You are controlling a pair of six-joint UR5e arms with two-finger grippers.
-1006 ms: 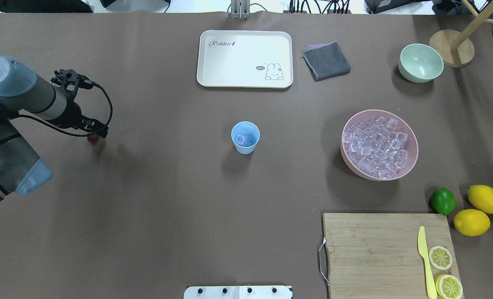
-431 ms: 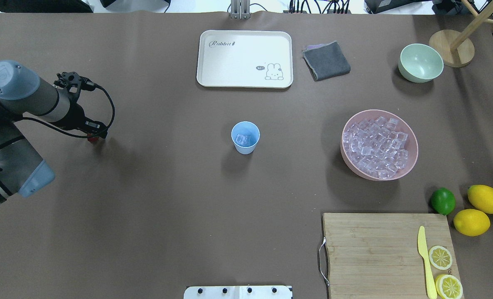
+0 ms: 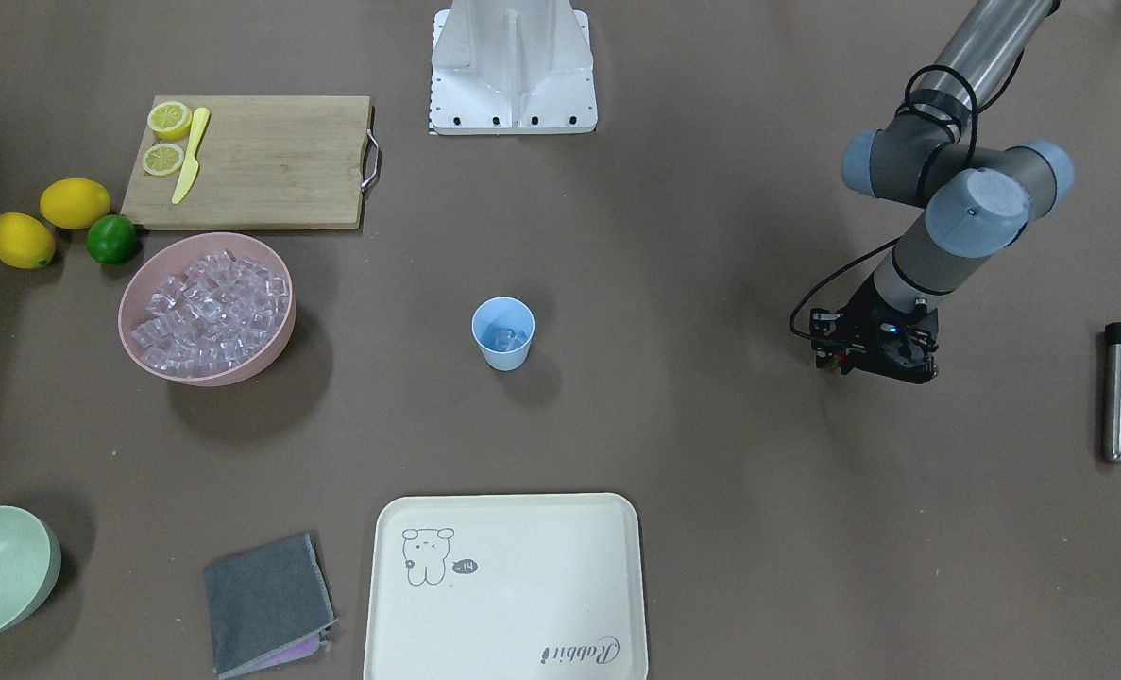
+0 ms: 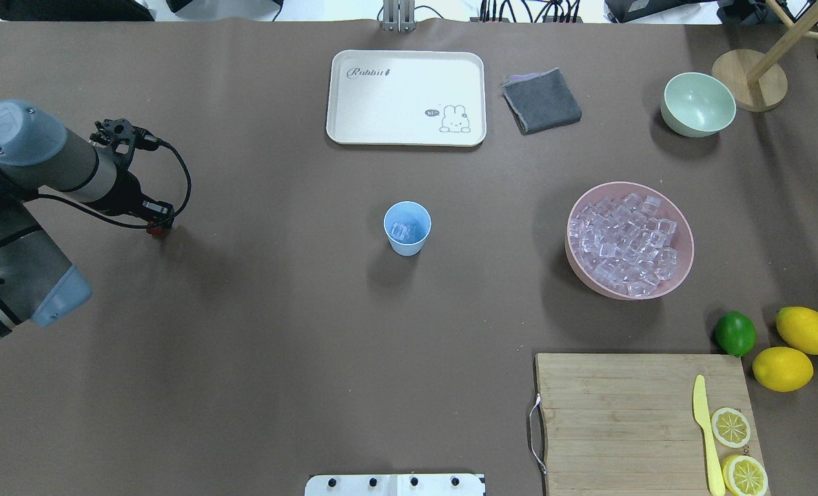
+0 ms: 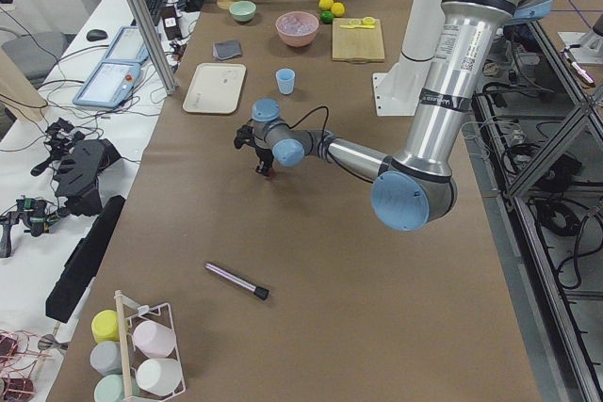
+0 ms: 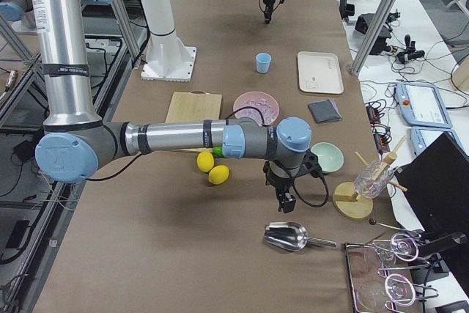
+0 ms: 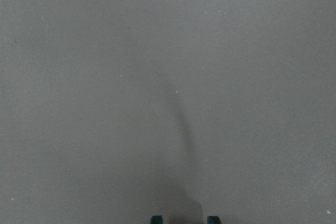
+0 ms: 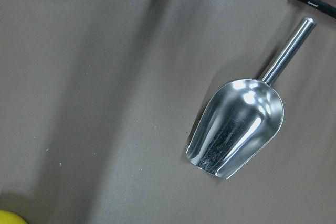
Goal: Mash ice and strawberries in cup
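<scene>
Stage: you are looking at the loading step. By my judgement the mashing is not yet starting.
Done: the cup is standing upright mid-desk, with a few cubes of ice showing inside it.
Left to do: the strawberry is sitting well apart from the cup, out toward the robot's left. It is needing to go into the cup, and then the lot is needing mashing.
Masher: a rod is lying flat further out on the left, with nothing touching it. I am taking it for the mashing tool.
Left fingers: they are pointing down right at the strawberry, and in the overhead view the red is peeking out just under their end. In the wrist view you are seeing only two tips at the bottom edge, with a gap between them, bare desk beyond and no red in that gap. They are clamping the fruit, but you cannot tell whether it is resting on the desk.
Right fingers: they are hanging over the far right of the desk, near a scoop. They are showing only in a side view, so whether they are apart or together cannot be told.
Spare ice: the bowl is sitting full of cubes to the right of the cup.
</scene>
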